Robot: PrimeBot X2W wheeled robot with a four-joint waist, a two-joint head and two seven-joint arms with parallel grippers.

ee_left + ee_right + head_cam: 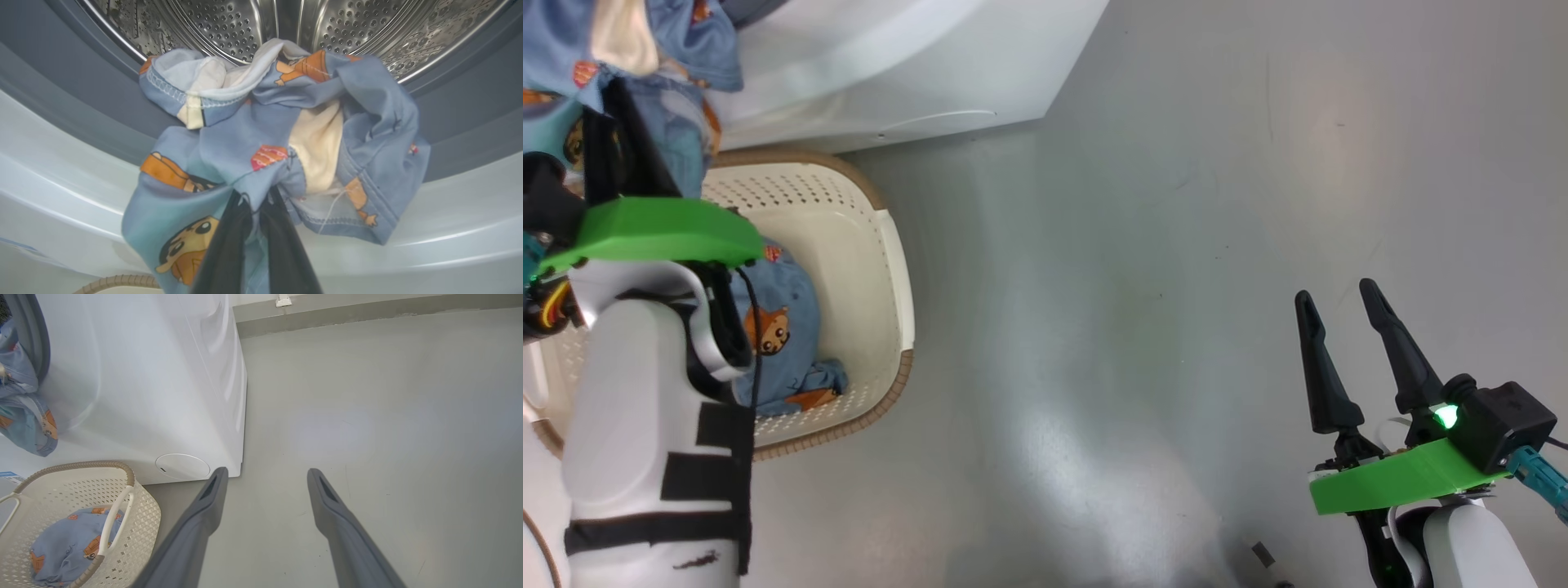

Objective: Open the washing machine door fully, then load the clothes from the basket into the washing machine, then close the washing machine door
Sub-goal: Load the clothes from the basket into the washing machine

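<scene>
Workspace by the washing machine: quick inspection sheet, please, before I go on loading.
Surface: grey floor, glossy.
Job's things: held garment before the drum mouth of the washing machine; second garment in the basket.
Clutter: small dark bit on floor, unidentifiable.
Grippers: left gripper shut on held garment; right gripper open, empty, above floor.
Cables: black cable along left forearm.
Surroundings: wall skirting beyond the machine.
</scene>
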